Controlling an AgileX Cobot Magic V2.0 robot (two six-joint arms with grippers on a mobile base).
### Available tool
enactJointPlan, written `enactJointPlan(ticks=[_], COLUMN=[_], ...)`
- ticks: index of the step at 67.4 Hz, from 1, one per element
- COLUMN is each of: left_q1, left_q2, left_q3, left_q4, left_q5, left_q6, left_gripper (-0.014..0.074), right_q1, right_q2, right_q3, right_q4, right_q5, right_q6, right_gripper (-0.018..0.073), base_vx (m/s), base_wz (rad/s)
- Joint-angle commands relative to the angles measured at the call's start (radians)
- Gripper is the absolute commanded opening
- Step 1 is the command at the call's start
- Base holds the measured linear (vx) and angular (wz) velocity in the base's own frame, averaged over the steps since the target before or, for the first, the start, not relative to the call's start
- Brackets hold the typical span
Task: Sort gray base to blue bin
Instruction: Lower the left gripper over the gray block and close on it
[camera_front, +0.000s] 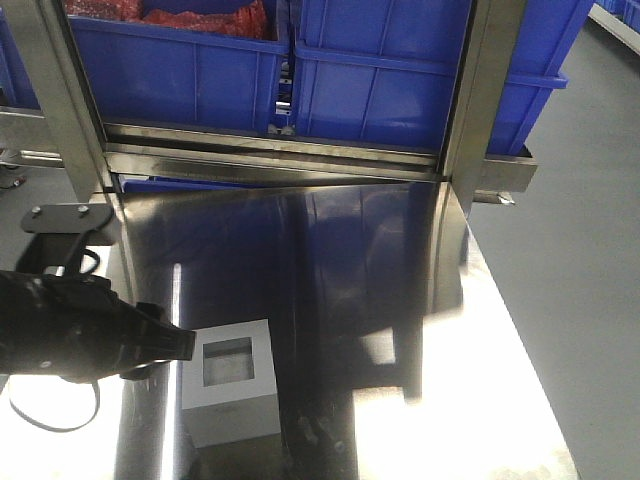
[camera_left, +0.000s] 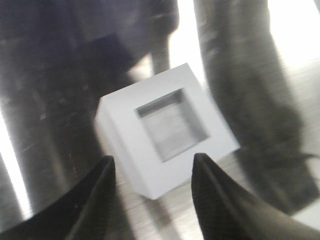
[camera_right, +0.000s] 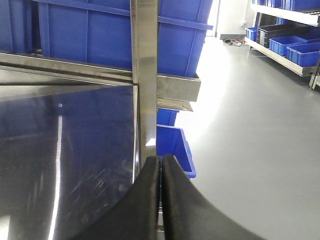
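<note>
The gray base (camera_front: 228, 385) sits recess-up on the steel desk (camera_front: 380, 300) at 7 o'clock of the front view, with the open left claw (camera_left: 152, 158) just beside it at its 9 o'clock. The right claw (camera_right: 161, 167) is pressed closed and empty. A blue bin (camera_front: 400, 90) stands at 12 o'clock.

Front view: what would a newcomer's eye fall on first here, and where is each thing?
The pale gray base, its square recess facing up, stands out on the near side of the mirror-like steel table. The open left gripper hangs close at its left. At the far edge sit big blue bins; the left one holds something red.
</note>
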Motion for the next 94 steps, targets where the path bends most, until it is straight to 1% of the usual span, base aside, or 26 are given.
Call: enactJointPlan(ticks=[1, 4, 11, 17, 27, 42, 55, 60, 73, 80, 88, 94], left_q1=[-0.061, -0.083, -0.109, -0.108, -0.108, -0.108, -0.108, -0.108, -0.108, -0.108, -0.108, -0.108], left_q2=[0.026, 0.051, 0.094, 0.122, 0.161, 0.199, 0.250, 0.266, 0.312, 0.329, 0.341, 0.340], left_q3=[-0.054, -0.069, -0.098, -0.119, -0.132, -0.132, -0.132, -0.132, -0.132, -0.132, -0.130, -0.130], left_q4=[0.137, 0.174, 0.189, 0.186, 0.186, 0.180, 0.225, 0.232, 0.232, 0.232, 0.231, 0.232], left_q5=[0.002, 0.016, 0.025, 0.027, 0.038, 0.005, -0.010, -0.010, -0.015, -0.012, -0.002, 0.004], left_q6=[-0.155, -0.185, -0.226, -0.250, -0.251, -0.253, -0.336, -0.350, -0.353, -0.353, -0.353, -0.352], left_gripper=[0.0348, 0.0348, 0.0348, 0.0353, 0.0388, 0.0457, 0.0447, 0.0442, 0.0407, 0.0370, 0.0289, 0.0192], right_q1=[-0.007, -0.007, -0.007, -0.007, -0.007, -0.007, -0.007, -0.007, -0.007, -0.007, -0.007, -0.007], right_q2=[-0.007, -0.007, -0.007, -0.007, -0.007, -0.007, -0.007, -0.007, -0.007, -0.007, -0.007, -0.007], right_q3=[0.004, 0.004, 0.004, 0.004, 0.004, 0.004, 0.004, 0.004, 0.004, 0.004, 0.004, 0.004], right_q4=[-0.009, -0.009, -0.009, -0.009, -0.009, -0.009, -0.009, -0.009, -0.009, -0.009, -0.009, -0.009], right_q5=[-0.079, -0.079, -0.080, -0.080, -0.080, -0.081, -0.080, -0.080, -0.080, -0.080, -0.080, -0.080], right_q6=[-0.007, -0.007, -0.007, -0.007, -0.007, -0.007, -0.007, -0.007, -0.007, -0.007, -0.007, -0.007], right_gripper=[-0.0005, -0.0005, -0.0005, -0.0005, -0.0005, -0.0005, -0.0005, -0.0005, -0.0005, -0.0005, -0.0005, -0.0005], base_vx=[0.00, 0.00, 0.00, 0.00, 0.00, 0.00, 0.00, 0.00, 0.00, 0.00, 0.00, 0.00], base_wz=[0.00, 0.00, 0.00, 0.00, 0.00, 0.00, 0.00, 0.00, 0.00, 0.00, 0.00, 0.00])
